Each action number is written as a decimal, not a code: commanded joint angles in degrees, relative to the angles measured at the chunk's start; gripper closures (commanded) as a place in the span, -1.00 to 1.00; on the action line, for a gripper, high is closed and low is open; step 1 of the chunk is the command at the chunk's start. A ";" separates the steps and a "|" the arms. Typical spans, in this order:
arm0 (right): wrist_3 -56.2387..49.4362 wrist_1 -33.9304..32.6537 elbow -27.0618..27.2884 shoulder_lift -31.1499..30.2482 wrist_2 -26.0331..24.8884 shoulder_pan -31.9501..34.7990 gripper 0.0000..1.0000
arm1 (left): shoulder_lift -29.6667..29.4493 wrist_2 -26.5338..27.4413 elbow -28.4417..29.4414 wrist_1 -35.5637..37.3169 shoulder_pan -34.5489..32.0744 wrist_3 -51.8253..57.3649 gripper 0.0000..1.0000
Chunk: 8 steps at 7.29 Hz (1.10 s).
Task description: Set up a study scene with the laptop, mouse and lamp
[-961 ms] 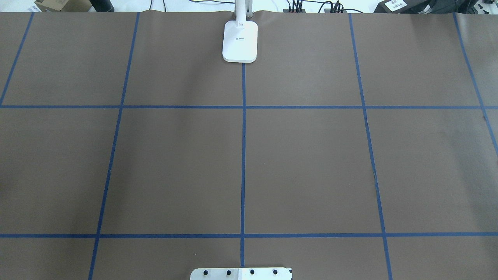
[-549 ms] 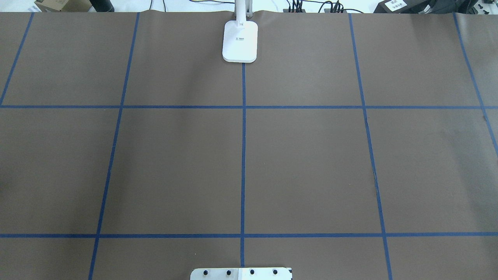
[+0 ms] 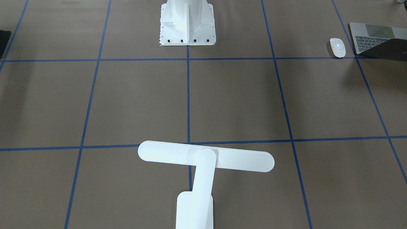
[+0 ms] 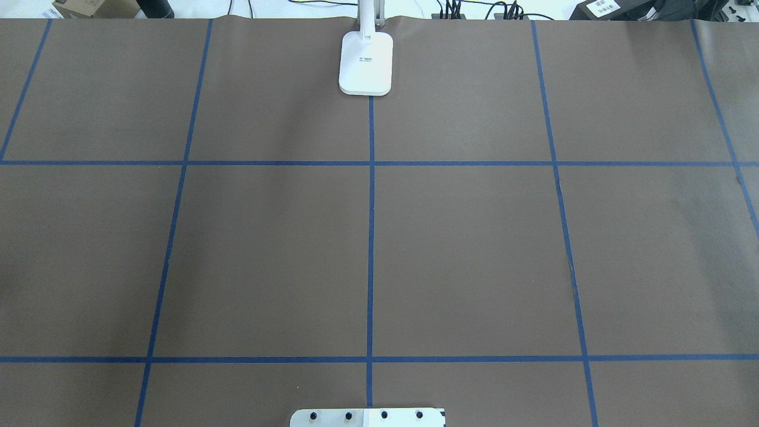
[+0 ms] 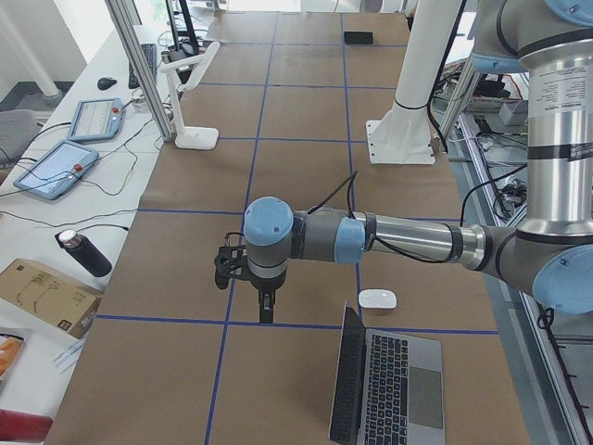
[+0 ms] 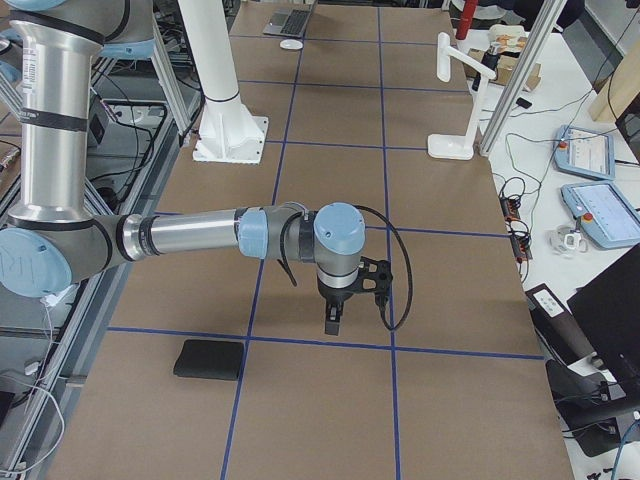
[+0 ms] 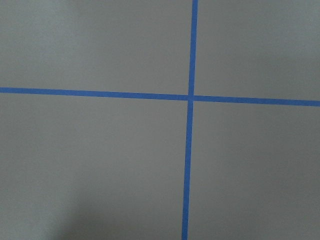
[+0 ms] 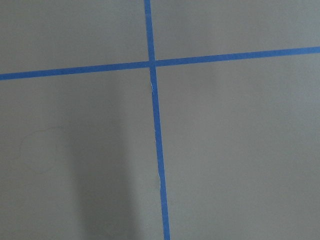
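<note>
Front-facing view: lamp (image 3: 203, 159) lower centre; mouse (image 3: 337, 47) upper right, just beside open laptop (image 3: 378, 41) at right edge. left gripper (image 5: 266, 311) and right gripper (image 6: 332, 322) hang above table (image 5: 306, 120); open or closed, cannot tell. Risk: gripping laptop's thin lid could fold it shut or shove the mouse

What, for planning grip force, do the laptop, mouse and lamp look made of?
Laptop: likely metal, going by its matte grey deck with an even, dull sheen.
Mouse: probably glossy white plastic, given its smooth bright shell.
Lamp: seemingly matte white plastic, uniform with no glare, though it could be painted metal.
</note>
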 commanded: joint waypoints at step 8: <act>0.64 -0.07 0.40 -1.13 5.86 0.00 -0.99 | 12.91 -0.25 -0.50 1.31 -8.33 -39.59 -0.99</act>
